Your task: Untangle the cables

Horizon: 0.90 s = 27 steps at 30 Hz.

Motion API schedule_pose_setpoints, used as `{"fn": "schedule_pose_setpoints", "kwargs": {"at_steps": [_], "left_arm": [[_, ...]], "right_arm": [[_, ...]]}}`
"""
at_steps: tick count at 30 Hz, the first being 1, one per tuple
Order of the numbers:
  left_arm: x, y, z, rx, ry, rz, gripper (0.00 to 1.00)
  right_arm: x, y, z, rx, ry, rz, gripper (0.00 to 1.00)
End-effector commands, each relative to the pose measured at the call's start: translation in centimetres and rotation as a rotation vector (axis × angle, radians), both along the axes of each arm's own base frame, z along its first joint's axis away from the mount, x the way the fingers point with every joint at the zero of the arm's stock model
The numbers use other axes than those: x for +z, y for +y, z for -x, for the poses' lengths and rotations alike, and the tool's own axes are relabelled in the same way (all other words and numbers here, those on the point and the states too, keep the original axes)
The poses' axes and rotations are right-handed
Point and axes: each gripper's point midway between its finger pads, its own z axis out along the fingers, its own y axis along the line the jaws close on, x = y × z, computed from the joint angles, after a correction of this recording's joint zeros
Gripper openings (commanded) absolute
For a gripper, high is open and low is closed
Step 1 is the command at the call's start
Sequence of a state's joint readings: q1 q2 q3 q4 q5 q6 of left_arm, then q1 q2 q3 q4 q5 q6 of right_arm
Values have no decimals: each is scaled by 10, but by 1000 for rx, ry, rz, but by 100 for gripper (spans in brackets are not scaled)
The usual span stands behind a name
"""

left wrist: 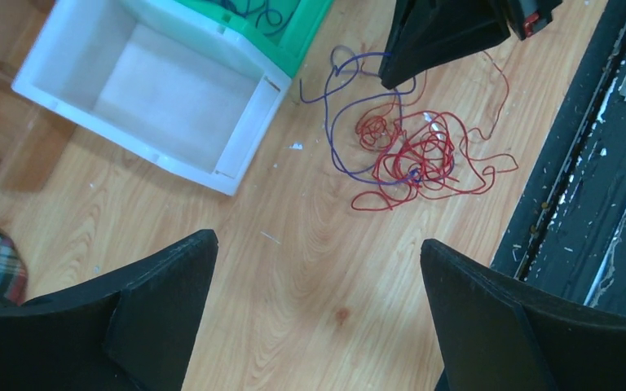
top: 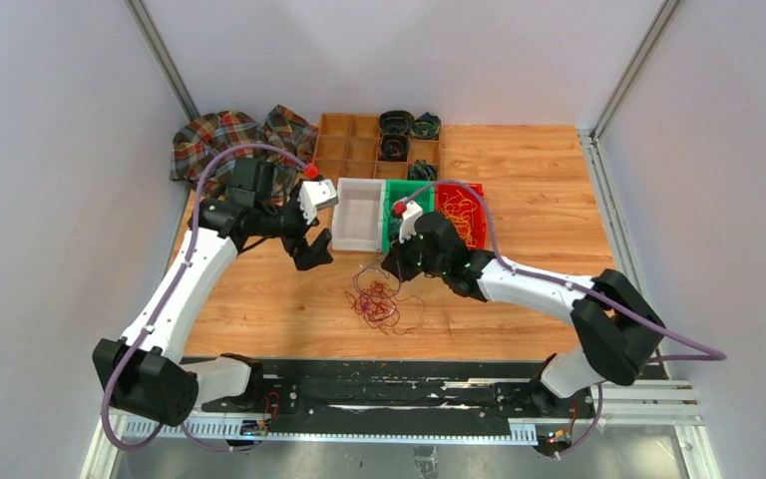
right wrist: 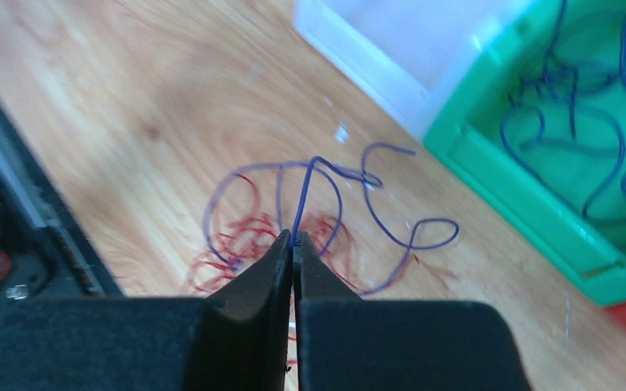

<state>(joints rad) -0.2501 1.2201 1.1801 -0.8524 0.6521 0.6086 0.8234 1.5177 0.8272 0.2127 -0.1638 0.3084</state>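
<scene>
The right wrist camera settles what the overhead view cannot. The right tool [right wrist: 293,244] is closed tight, its two fingers pressed together on a single blue wire [right wrist: 303,195] that rises from between the tips. From above, that tool [top: 400,267] is only seen sitting over the pile, its grip hidden.

The blue wire loops back into the cables [top: 381,299], a loose red-and-blue tangle lying on the desk [top: 549,200] near the middle of its near edge.

The left wrist camera shows the left tool [left wrist: 314,244] spread wide with nothing between its fingers, hovering over bare wood on the tangle's left side.

Just beyond the tangle, toward the far edge, stand a white bin [top: 359,215], a green bin [right wrist: 530,208] holding more blue wire, and a red bin [top: 459,187].
</scene>
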Motion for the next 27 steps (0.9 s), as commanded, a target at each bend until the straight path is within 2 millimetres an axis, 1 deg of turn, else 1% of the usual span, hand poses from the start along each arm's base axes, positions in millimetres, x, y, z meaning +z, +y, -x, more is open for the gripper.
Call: {"fn": "schedule_pose_setpoints", "kwargs": {"at_steps": [1,4,5,9,12,16,20,22,27], "left_arm": [[31,-4,9,-119,-103,23,99],[34,-8,16,-146,-100,51,97],[36,-9,20,-173,-123,53,96],[58,-16,28,-285,-278,54,94],[70,-23,33,-346,-358,32,92],[76,-33,41,-445,-473,-20,89],[77,-37,43,-490,-521,-47,84],[79,-39,44,-495,-523,-39,76],[85,-45,50,-493,-489,4,51]], "right_arm": [[88,32,14,197,-151,-186,1],[125,41,28,296,-190,-263,1],[134,44,34,334,-193,-283,1],[161,57,54,479,-185,-344,1],[179,66,66,568,-189,-372,1],[189,72,76,637,-192,-380,1],[196,73,83,675,-201,-393,1],[196,73,85,681,-204,-393,1],[198,73,86,684,-212,-397,1]]}}
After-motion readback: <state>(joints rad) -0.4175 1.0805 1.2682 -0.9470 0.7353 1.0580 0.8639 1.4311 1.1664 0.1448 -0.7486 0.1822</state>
